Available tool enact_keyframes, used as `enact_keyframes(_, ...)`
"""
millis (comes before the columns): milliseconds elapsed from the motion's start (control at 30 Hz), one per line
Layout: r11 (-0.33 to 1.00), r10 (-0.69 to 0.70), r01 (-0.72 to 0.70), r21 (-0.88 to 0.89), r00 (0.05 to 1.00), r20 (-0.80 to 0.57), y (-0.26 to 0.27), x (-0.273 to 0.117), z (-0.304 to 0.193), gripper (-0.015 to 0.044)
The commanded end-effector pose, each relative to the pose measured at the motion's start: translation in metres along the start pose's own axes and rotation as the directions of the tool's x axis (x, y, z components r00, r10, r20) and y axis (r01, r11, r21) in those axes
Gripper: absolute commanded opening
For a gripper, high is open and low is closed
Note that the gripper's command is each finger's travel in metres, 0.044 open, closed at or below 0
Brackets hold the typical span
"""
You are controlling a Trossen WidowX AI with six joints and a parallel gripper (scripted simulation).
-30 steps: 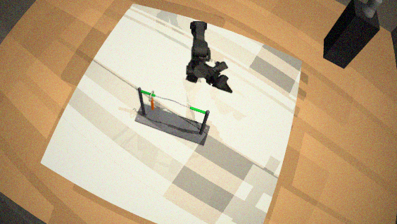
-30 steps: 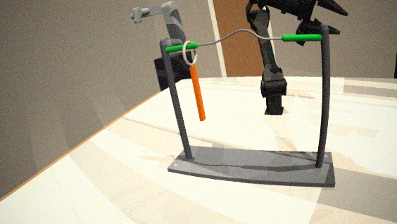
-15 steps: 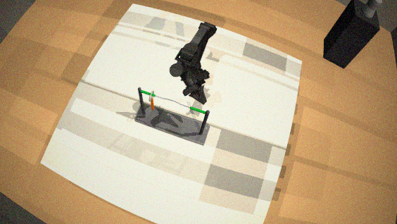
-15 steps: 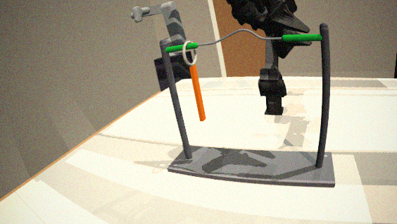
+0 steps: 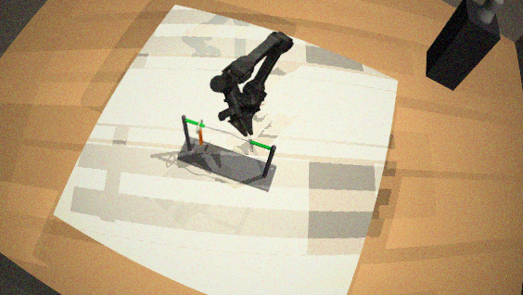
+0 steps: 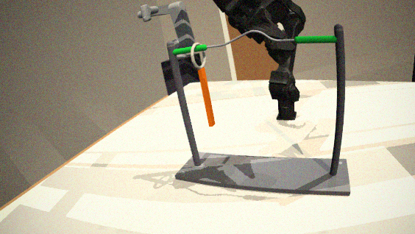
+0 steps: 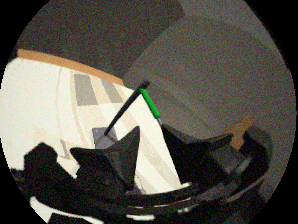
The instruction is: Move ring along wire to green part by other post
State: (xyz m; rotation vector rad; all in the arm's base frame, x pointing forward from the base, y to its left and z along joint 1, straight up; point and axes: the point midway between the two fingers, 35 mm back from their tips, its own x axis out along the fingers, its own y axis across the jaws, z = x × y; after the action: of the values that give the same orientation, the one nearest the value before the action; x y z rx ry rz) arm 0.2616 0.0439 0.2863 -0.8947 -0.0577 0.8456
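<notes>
A white mat (image 5: 325, 139) patterned with grey and beige blocks is laid over a wooden table top (image 5: 454, 185); shadows of arm and frame are thrown across it. A plain grey-brown wall (image 6: 73, 73) is seen behind in the exterior view, with a brown panel (image 6: 250, 62) beyond the frame. A black box (image 5: 461, 44) is set near the far corner of the table, cut off by the top view's edge. The wire frame is stood on a grey base plate (image 6: 279, 176) with two dark posts (image 6: 339, 99). The ring (image 6: 198, 55) is hung on the green part (image 6: 184, 50) beside the left-hand post as seen from the exterior camera, with the orange handle (image 6: 206, 97) hanging below it, slightly tilted. The thin grey wire (image 6: 250, 35) is curved upward toward the other green part (image 6: 316, 39). The gripper (image 6: 286, 114) is held high behind the frame, at about the wire's height, well apart from the handle; its upper arm is cut off at the exterior view's top. The fingers are narrowed to a partial gap and nothing is held between them. In the wrist view the fingers are seen only as dark shapes, and one post with a green segment (image 7: 149, 103) is made out beyond them; a small orange-brown patch at the right cannot be identified. A grey fixture (image 6: 173, 22) is partly hidden behind the left post.
</notes>
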Motion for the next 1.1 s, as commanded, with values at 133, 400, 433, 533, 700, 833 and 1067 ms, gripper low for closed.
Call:
enact_keyframes(133,0.987,-0.120,0.128,0.098,0.989,-0.084,-0.004,-0.017,-0.039,0.0160)
enact_keyframes(400,0.931,-0.228,0.264,0.252,0.960,-0.164,0.005,-0.037,-0.091,0.0160)
enact_keyframes(433,0.916,-0.243,0.286,0.282,0.954,-0.176,0.008,-0.040,-0.099,0.0160)
enact_keyframes(533,0.862,-0.290,0.351,0.366,0.933,-0.212,0.020,-0.051,-0.123,0.0160)
enact_keyframes(700,0.746,-0.363,0.453,0.488,0.891,-0.273,0.044,-0.070,-0.156,0.0160)
enact_keyframes(833,0.633,-0.417,0.525,0.569,0.850,-0.321,0.068,-0.085,-0.176,0.0160)
enact_keyframes(1067,0.426,-0.501,0.611,0.667,0.773,-0.388,0.112,-0.102,-0.192,0.0160)
